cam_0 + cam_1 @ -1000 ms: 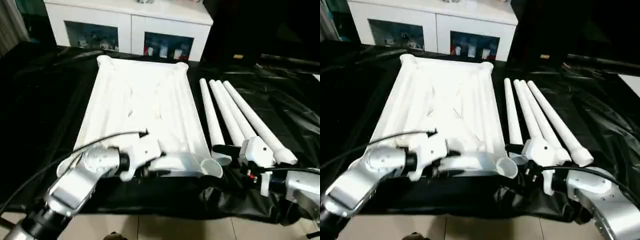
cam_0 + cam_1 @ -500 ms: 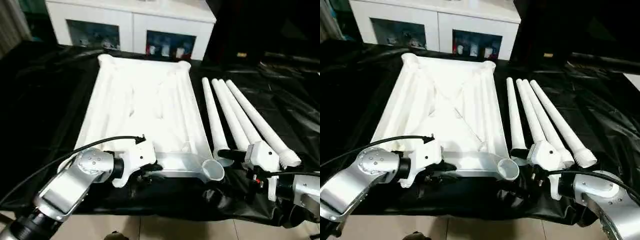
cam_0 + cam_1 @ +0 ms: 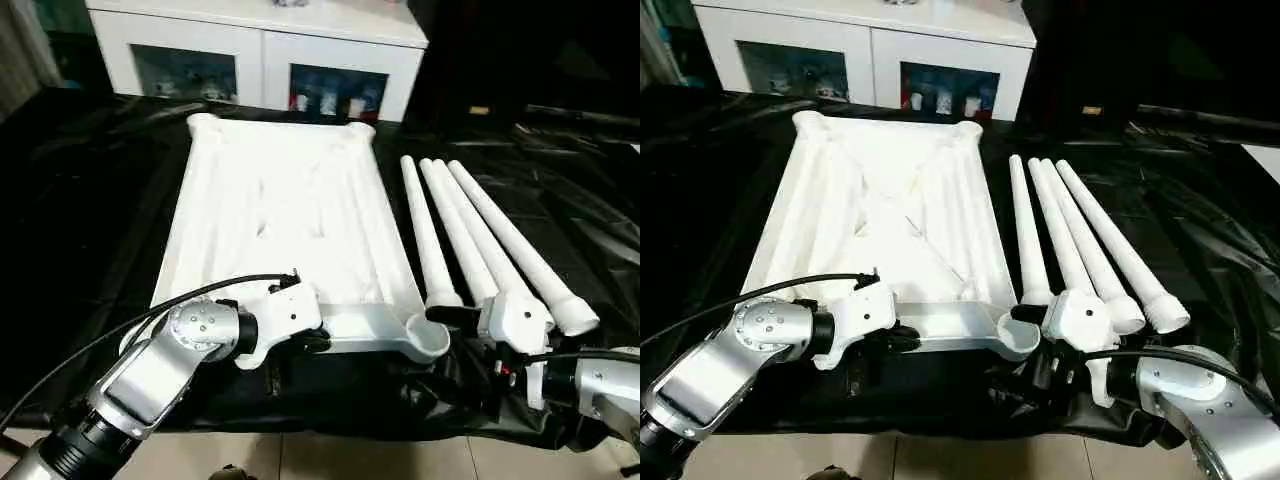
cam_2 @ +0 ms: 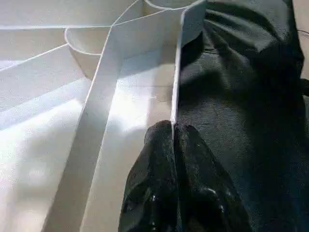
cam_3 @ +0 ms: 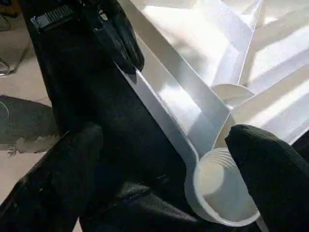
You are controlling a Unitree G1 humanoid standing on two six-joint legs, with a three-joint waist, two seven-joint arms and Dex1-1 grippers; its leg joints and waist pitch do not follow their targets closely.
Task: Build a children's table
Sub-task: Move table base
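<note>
The children's table top (image 3: pixel 280 220) lies upside down on the black cloth, ribbed side up, with round sockets at its corners. My left gripper (image 3: pixel 310 340) is shut on the thin near rim (image 4: pixel 176 87), with one black finger on each side of it. My right gripper (image 5: pixel 164 159) stands open around the near right corner socket (image 5: pixel 219 193), with its fingers apart from the socket. Four white tapered legs (image 3: pixel 460 235) lie side by side to the right of the top.
The black cloth (image 3: pixel 90 200) covers the work table, with wrinkles at the right. A white cabinet with glass doors (image 3: pixel 265 50) stands behind the table. Tiled floor (image 3: pixel 300 455) shows past the near edge. A black cable runs along my left forearm.
My left gripper has closed onto the near rim of the table top. My right gripper has stayed open by the corner socket.
</note>
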